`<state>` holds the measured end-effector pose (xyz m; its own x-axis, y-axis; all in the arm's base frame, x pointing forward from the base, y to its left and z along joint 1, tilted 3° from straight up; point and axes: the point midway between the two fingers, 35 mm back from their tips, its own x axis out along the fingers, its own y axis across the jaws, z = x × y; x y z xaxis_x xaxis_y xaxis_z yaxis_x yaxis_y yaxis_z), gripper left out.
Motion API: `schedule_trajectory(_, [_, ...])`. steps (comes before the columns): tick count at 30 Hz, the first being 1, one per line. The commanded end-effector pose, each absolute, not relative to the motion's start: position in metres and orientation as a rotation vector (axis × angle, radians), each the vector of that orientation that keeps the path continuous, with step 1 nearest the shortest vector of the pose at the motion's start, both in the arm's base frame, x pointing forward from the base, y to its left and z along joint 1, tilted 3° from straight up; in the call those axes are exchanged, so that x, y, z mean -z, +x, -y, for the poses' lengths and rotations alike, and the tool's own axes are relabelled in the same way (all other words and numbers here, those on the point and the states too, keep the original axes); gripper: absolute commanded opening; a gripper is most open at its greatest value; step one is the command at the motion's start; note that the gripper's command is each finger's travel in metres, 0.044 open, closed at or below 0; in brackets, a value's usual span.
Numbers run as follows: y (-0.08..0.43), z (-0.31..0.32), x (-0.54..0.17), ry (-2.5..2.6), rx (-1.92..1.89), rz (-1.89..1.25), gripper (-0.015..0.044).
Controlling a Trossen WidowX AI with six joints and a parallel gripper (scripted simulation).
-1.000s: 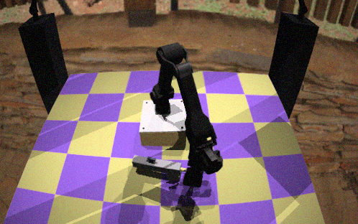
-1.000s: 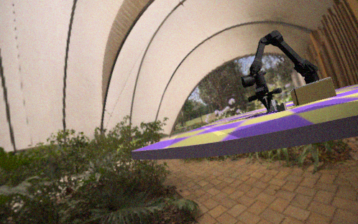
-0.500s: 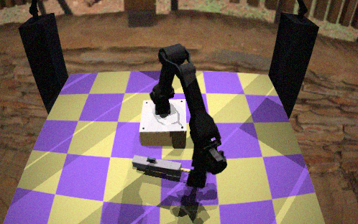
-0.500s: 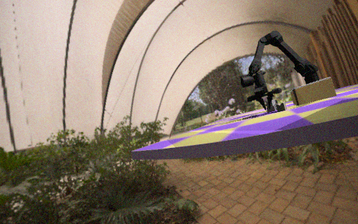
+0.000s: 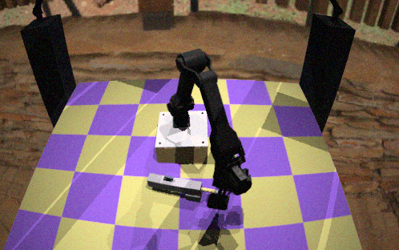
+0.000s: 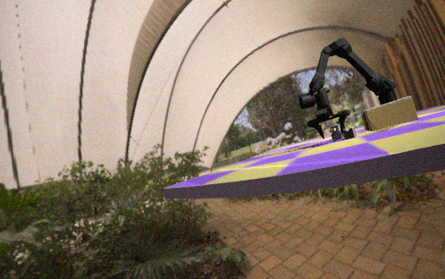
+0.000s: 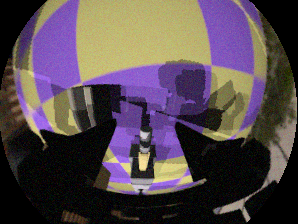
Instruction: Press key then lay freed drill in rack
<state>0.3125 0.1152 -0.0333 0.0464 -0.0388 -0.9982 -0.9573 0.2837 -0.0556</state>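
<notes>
A long grey housing (image 5: 174, 185) lies on the checkered table, with a small black key (image 5: 168, 179) on top. Whether the key is down cannot be told. The drill's pale yellow shaft (image 5: 208, 190) (image 7: 144, 161) sticks out of the housing's right end; in the wrist view a silver and black part is at its near end. My gripper (image 5: 218, 194) (image 6: 333, 131) (image 7: 146, 123) is open, low over the table, with its fingers on either side of the drill's line and nothing gripped. A grey block (image 7: 82, 107), likely the rack, is partly behind the left finger.
The arm's white-topped base box (image 5: 164, 136) (image 6: 390, 115) stands behind the housing. Two tall black posts (image 5: 50, 64) (image 5: 326, 64) stand at the table's rear corners. The checkered table's edge (image 6: 268, 185) shows in the exterior view.
</notes>
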Motion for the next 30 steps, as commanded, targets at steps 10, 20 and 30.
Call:
schedule_trajectory(10, [0.3112, -0.1095, 0.0352, -1.045, -0.943, -1.321, 0.044])
schedule_trajectory(20, [0.3107, -0.1066, 0.0362, -1.045, -0.943, -1.321, 0.044])
schedule_trajectory(30, [0.3099, -0.1041, 0.0372, -1.045, -0.943, -1.321, 0.044])
